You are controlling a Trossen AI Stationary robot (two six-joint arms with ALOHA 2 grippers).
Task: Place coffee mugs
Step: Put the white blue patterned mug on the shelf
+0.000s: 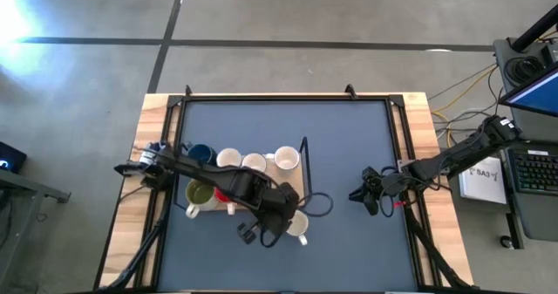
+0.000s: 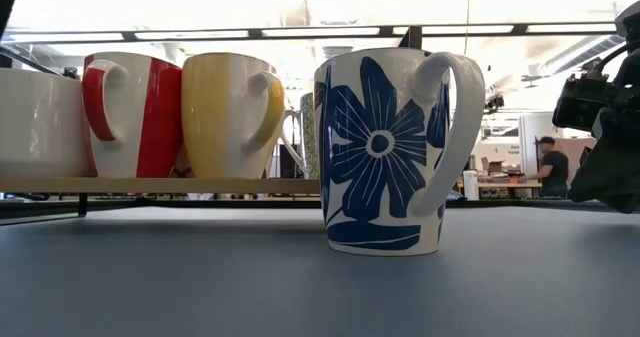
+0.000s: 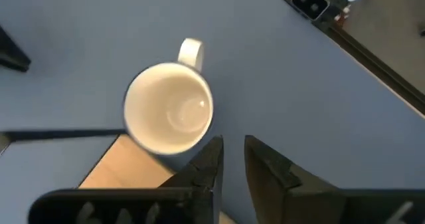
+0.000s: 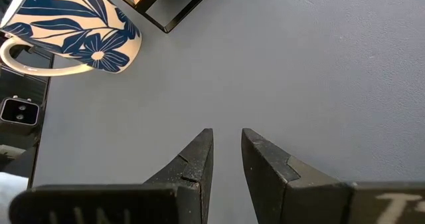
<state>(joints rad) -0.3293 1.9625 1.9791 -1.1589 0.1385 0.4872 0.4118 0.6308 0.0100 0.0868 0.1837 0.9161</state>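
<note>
Blue-flowered mug (image 2: 385, 152) on table (image 2: 200, 277)

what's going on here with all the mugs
The left gripper hovers right beside a white mug with blue flowers standing on the blue mat, not gripping it. Other mugs sit on a wooden board beside it. The right gripper waits over bare mat, holding nothing.

seven mugs (image 1: 254, 162) in the high view – six on the wooden board (image 1: 305, 182), one off; two arms.
</note>
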